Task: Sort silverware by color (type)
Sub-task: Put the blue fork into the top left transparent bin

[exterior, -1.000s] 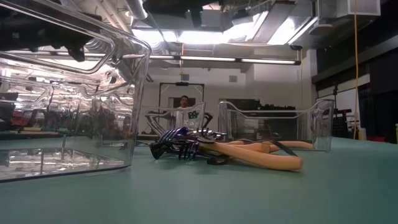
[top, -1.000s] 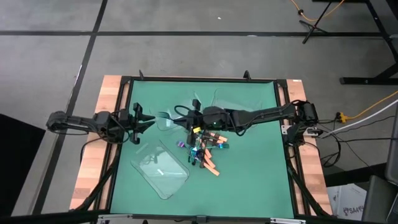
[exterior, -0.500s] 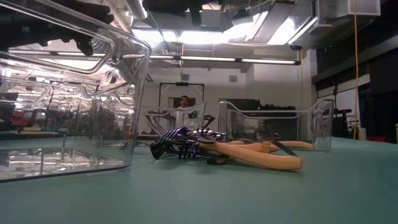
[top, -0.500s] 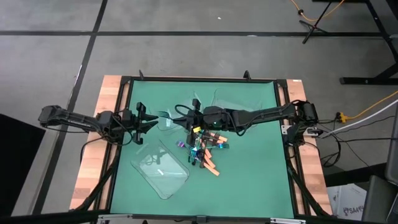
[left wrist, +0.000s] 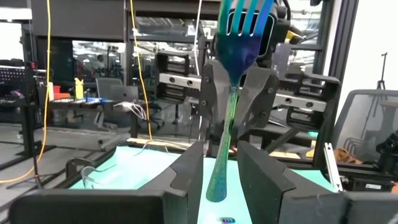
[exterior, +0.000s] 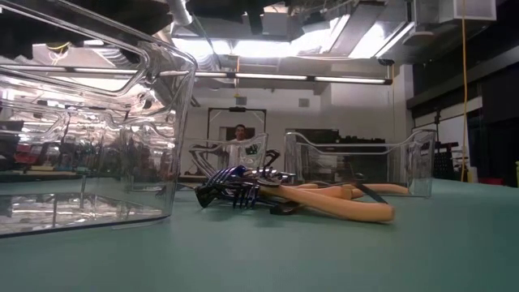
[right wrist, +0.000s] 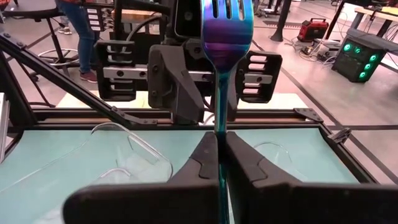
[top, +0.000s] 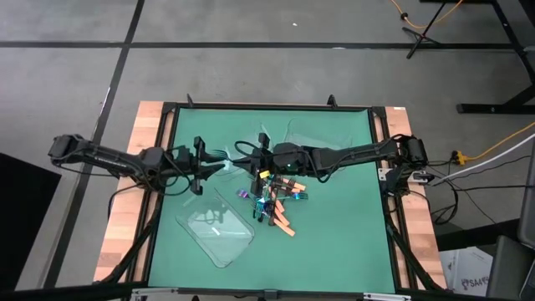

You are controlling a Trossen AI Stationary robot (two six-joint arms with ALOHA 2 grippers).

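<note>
Handover is the step in hand, judging by how both arms meet over the mat. The right gripper [top: 251, 159] is clamped tight on the handle of an iridescent fork [right wrist: 225, 37], holding it tines outward above the green mat [top: 334, 234], just beyond the heap of silverware [top: 272, 205] on the heap's left-arm side. The left gripper [top: 213, 163] stands facing it with its fingers [left wrist: 186, 168] partly open and empty; in the left wrist view the fork's handle tip hangs in the gap between them, touching neither as far as can be seen.

The fork looks thin, rigid and light, so it should not bend or sag under a pinch. Its polished coating probably makes it slippery, and a slim handle gripped at one point may swivel. The flat of the handle, near its free end and clear of the right gripper's pads, seems the sound place to take hold, with the fingers closing across the broad faces rather than the narrow edges.

Beside the heap lie orange-handled pieces [exterior: 340, 207]. One clear tray [top: 219, 227] sits on the heap's near-left side; another tray [exterior: 357, 162] stands behind the heap in the low view.
</note>
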